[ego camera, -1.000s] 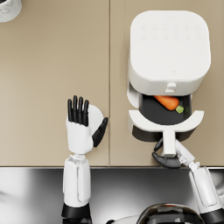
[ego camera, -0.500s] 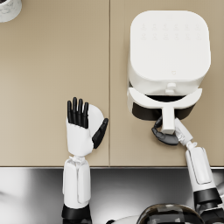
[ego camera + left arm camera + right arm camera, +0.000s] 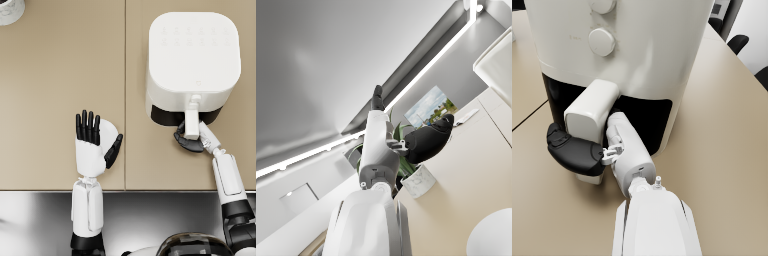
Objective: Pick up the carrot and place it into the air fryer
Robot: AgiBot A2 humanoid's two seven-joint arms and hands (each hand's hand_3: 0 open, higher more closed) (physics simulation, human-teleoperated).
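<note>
White plastic fills the upper right of my head view: the air fryer (image 3: 194, 60) sits on the beige table (image 3: 60, 75), its dark drawer (image 3: 165, 116) pushed in under the body so that only a thin black band shows. My right hand (image 3: 190, 142) is at the drawer's white handle (image 3: 191, 122), dark fingers (image 3: 181, 136) curled around and beneath it; in the right wrist view the hand (image 3: 577, 152) wraps the lower part of the handle (image 3: 587, 117), pressed against the fryer's (image 3: 627, 45) front. The carrot shows in none of my views, so I cannot say from these where it lies.

My left hand (image 3: 95, 137) hovers over the table well apart from the fryer, held flat and upright with the fingers (image 3: 87, 126) straight and close together, the thumb angled out to the side, nothing in it. The left wrist view shows the same hand (image 3: 406, 137) from behind, raised off the table, with a small marbled pot (image 3: 418, 181) holding a green plant beyond it. That pot's rim (image 3: 9, 10) peeks in at the far corner of the table in the head view. A brushed metal strip (image 3: 150, 215) runs along the table's near edge beneath both my forearms.
</note>
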